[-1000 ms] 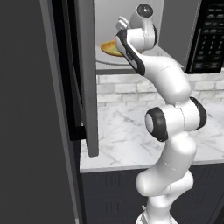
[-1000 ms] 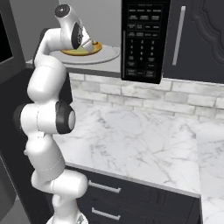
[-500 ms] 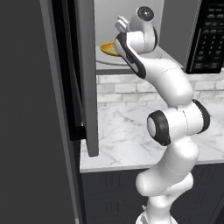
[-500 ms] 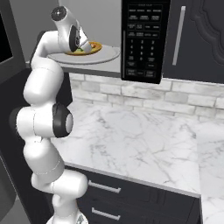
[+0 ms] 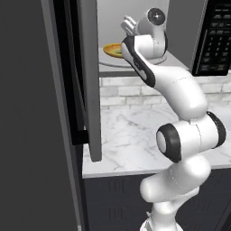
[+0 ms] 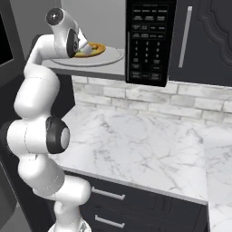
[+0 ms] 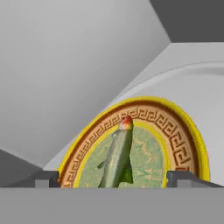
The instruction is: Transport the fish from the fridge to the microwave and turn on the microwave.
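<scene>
Hand view: open hand (image 7: pixel 113 178) straddles the fish (image 7: pixel 117 158) on a plate (image 7: pixel 183 131); keypad (image 6: pixel 147 43) lettering unreadable.

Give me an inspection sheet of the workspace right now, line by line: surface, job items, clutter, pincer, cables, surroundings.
Surface: white marble counter, bare where visible.
Job's things: slender olive-green fish lies on a round plate with a yellow rim and patterned brown band, on the pale round turntable inside the dark grey microwave; the microwave's door is swung open.
Clutter: nothing seen.
Pincer: two-finger pincer open, one dark tip on each side of the fish, at the plate; not gripping.
Cables: nothing seen.
Surroundings: grey brick backsplash, dark lower cabinets with silver handles, dark upper cabinet with a silver handle.
</scene>
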Tool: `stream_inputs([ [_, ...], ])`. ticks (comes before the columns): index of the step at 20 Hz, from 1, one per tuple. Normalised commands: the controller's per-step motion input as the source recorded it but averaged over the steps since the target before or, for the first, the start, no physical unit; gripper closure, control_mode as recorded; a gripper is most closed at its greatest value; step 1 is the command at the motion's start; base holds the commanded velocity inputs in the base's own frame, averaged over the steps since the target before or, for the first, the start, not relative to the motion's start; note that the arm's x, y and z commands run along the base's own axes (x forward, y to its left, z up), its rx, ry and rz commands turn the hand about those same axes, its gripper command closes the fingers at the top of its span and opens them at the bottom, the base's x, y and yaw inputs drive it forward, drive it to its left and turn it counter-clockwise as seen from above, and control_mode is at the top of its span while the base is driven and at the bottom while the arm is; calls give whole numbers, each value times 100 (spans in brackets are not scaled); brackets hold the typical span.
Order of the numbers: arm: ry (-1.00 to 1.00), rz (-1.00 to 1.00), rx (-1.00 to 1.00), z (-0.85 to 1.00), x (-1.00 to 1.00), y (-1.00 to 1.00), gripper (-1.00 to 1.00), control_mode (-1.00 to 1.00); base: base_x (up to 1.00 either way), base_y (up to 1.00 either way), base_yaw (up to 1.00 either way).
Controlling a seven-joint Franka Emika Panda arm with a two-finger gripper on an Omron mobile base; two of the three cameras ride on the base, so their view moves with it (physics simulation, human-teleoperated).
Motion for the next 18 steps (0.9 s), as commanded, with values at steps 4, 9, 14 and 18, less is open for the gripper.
stream_inputs([
  [4, -1, 1, 0, 17, -93, -2, -100, -100, 0, 0, 0],
  [9, 0, 3, 5, 30, -93, -14, -100, -100, 0, 0, 0],
  [14, 0, 2, 8, 5, -48, -5, -100, -100, 0, 0, 0],
  [18, 0, 1, 3, 0, -23, 0, -100, -100, 0, 0, 0],
])
